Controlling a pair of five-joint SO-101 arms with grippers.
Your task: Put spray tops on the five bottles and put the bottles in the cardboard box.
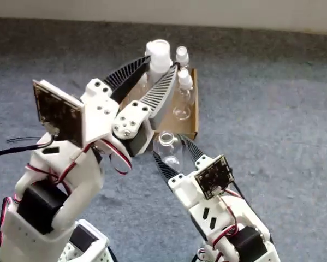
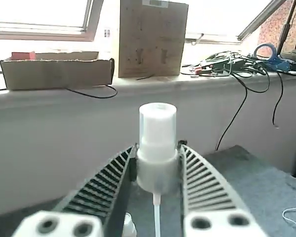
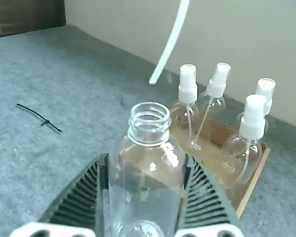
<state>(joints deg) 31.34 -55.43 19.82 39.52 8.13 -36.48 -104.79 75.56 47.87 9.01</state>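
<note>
White plastic sits pinched in the left gripper point(image 2: 157, 150): we see its ribbed fingers closed on the collar of a spray top point(image 2: 157, 123), held in the air above the table. We judge this to be the fifth and last top, not yet fitted. Next comes the clear bottle point(image 3: 147, 197) it belongs to, clamped on both sides by the right gripper point(image 3: 147, 162), just in front of the cardboard box point(image 3: 254, 175) and outside it; its neck point(image 3: 148, 116) is bare. Farther along, four capped bottles point(image 3: 249, 143) stand inside the box, so we count four of the five as done. What we think is left is to lower the top into the open neck, seat it, and set that bottle in beside the others. As for direction, the spray top's long axis runs up and down in the left gripper, cap uppermost and its thin tube point(image 2: 156, 217) hanging below. From the right wrist we see the tube slant down toward the neck, with its end above the mouth and not inside. The bottle's long axis is about upright too, mouth up. We judge that the two point roughly the same way, though we cannot tell how well they are centred.
</note>
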